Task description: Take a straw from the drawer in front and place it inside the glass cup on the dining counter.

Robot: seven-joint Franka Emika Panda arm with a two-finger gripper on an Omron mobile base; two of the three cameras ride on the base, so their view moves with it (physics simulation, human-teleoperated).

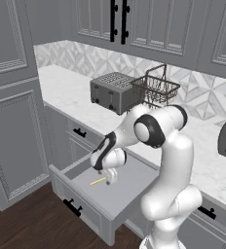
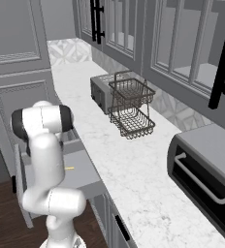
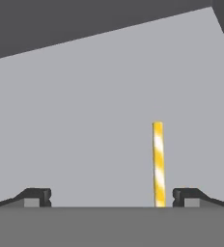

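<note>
Left base view: the drawer (image 1: 116,197) stands pulled out below the marble worktop (image 1: 71,95), its flat floor bare but for the straw (image 1: 98,181), which lies well inside the side walls. The gripper (image 1: 111,179) hangs just above the floor, immediately right of the straw. A toaster (image 1: 111,91) and wire basket (image 1: 155,89) sit far back on the worktop.

Right base view: the straw (image 2: 69,168) lies on the drawer floor (image 2: 83,174), near the worktop edge; the arm hides the claw.

Hand view: the claw (image 3: 111,197) is released, fingertips (image 3: 36,197) spread wide. The straw (image 3: 158,163) lies between them, close to the right tip, untouched, with open floor all round.
</note>
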